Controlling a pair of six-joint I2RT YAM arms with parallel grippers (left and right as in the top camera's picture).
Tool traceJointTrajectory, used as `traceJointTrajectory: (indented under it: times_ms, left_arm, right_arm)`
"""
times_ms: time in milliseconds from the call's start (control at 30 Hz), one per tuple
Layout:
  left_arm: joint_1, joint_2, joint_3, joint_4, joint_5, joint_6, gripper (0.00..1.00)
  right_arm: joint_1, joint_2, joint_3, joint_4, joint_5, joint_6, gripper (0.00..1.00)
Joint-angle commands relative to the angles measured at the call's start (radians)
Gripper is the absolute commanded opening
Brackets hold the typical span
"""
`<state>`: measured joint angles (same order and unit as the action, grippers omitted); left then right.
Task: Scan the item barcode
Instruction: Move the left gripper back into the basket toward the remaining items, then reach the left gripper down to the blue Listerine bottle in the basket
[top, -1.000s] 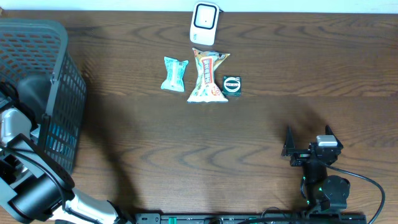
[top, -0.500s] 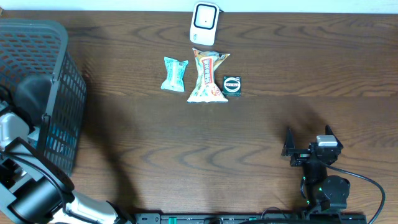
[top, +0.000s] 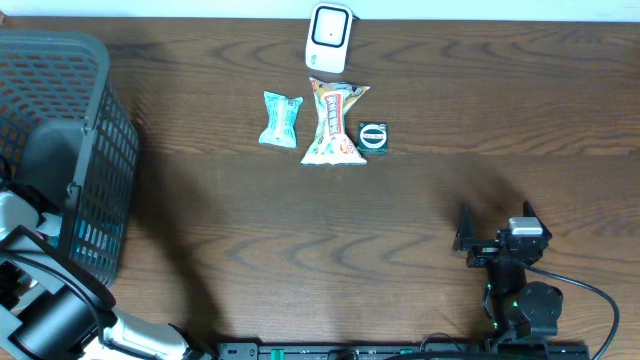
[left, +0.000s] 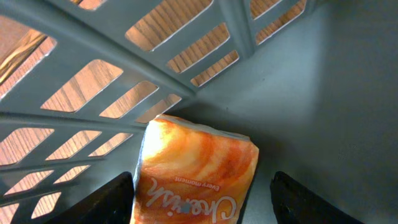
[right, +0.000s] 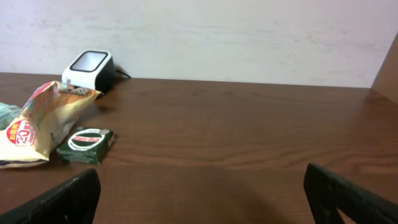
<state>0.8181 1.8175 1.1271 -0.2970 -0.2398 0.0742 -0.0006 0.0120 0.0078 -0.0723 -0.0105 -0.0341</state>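
From overhead, the left gripper and what it reaches for are hidden. The left arm (top: 50, 310) runs off the lower left corner, and its end is lost behind the grey mesh wall of the basket (top: 90, 120). Only the left wrist view looks inside. There an orange packet (left: 196, 171) lies on the basket floor, close to the slotted wall. Its lower end is cut off by the frame edge, its white lettering is upside down and only partly readable, and its barcode cannot be made out.

The left gripper (left: 200, 190) straddles this packet. Only the tips of its dark fingers (left: 109, 202) show, in the bottom corners. The jaws stand apart, one just beside the packet's edge and the other with a clear strip of basket floor between. They have no hold on it.

The right gripper (top: 495, 212) sits spread wide and empty, well above the worktop (top: 450, 100) near the front right. The scanner (top: 329, 36) stands at the far edge, well apart from the basket. In front of it lie a teal packet (top: 281, 119), a snack bag (top: 334, 122) and a green tin (top: 373, 137).
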Motion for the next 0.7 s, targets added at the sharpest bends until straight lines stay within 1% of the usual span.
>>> traceJointTrajectory:
  times_ms: [0,167,467,667]
  left_arm:
    - [-0.008,0.038,-0.062,0.005,-0.003,-0.034,0.69]
    - [-0.023,-0.027,-0.045,0.008,0.019,-0.046,0.69]
    - [-0.026,-0.234,-0.040,0.031,0.333,-0.050,0.70]
    - [-0.026,-0.349,-0.040,0.012,0.347,-0.054,0.70]
  right_arm:
    - [0.010,-0.005,-0.002,-0.003,0.000,-0.005,0.99]
    - [0.010,-0.005,-0.002,-0.003,0.000,-0.005,0.99]
    - [0.010,-0.005,-0.002,-0.003,0.000,-0.005,0.99]
    - [0.010,-0.005,-0.002,-0.003,0.000,-0.005,0.99]
